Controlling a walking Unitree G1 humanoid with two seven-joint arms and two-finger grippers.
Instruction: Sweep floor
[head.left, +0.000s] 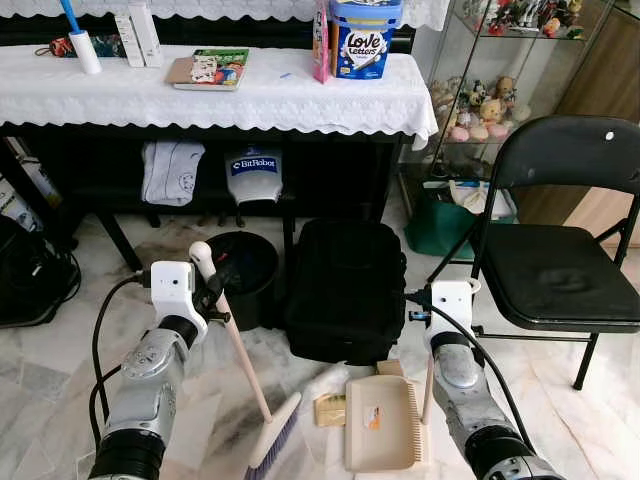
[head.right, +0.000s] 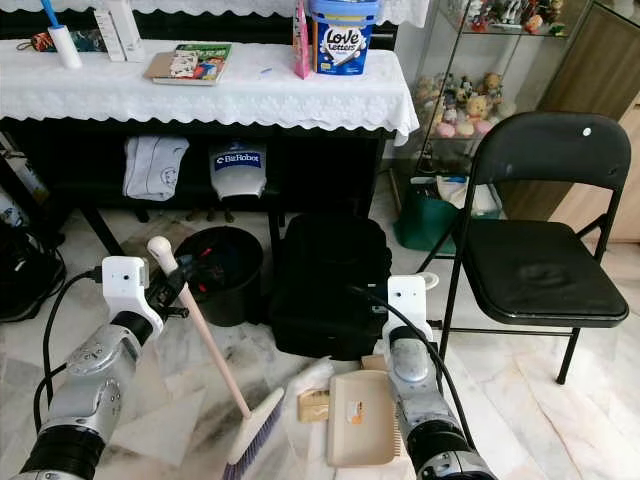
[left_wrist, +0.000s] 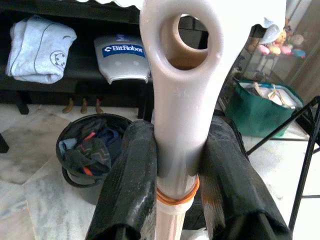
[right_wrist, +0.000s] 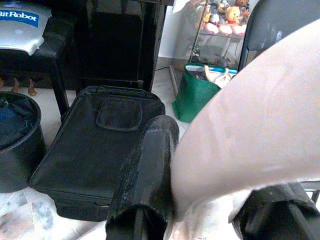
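Left gripper (left_wrist: 175, 170) clenches the cream broom (head.left: 245, 365); right gripper (right_wrist: 210, 200) grasps the beige dustpan (head.left: 382, 422) before the black bag (head.left: 345, 290).

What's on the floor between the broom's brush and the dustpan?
A small tan scrap lies between the broom bristles and dustpan, seen in both eye views.

Even, soft indoor daylight; head views sharp (wrist views blur up close), shelf shadowed.
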